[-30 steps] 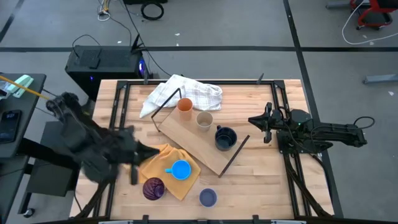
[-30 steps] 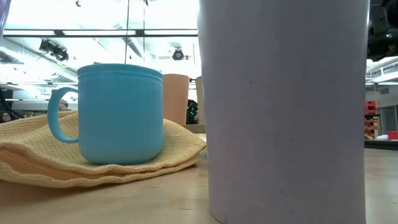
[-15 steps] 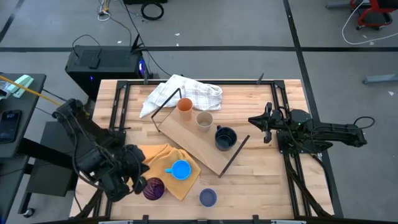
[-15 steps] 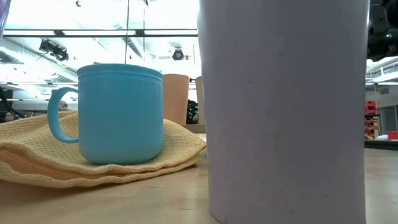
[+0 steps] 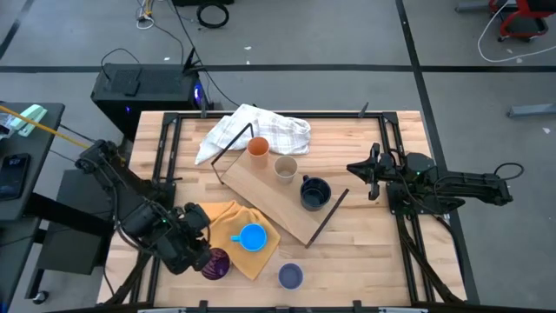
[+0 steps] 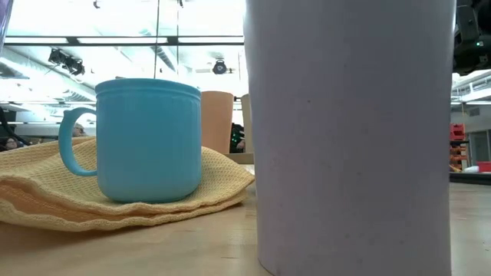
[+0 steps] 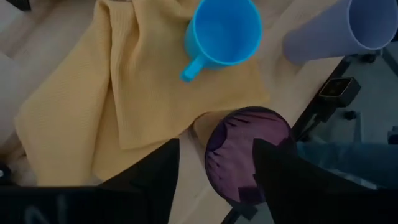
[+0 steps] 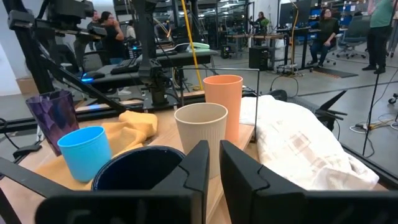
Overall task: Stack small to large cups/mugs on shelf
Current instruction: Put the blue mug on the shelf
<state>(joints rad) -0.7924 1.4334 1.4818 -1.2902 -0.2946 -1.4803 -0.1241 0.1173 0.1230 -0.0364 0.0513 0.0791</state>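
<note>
Pincer status, left: I have brought it down to the desk's front-left corner within the last second, and its jaws have spread wide. They are still above and short of the purple cup, gripping nothing. I judge this the approach for a pickup.

The purple cup stands upright on bare wood, just beside the yellow cloth, translucent with ribbed walls.

The orange cup, beige cup and navy mug already sit in a row on the shelf. The blue mug and lavender cup remain off it.

The right pincer waits near the desk's right edge, jaws nearly closed, empty.
</note>
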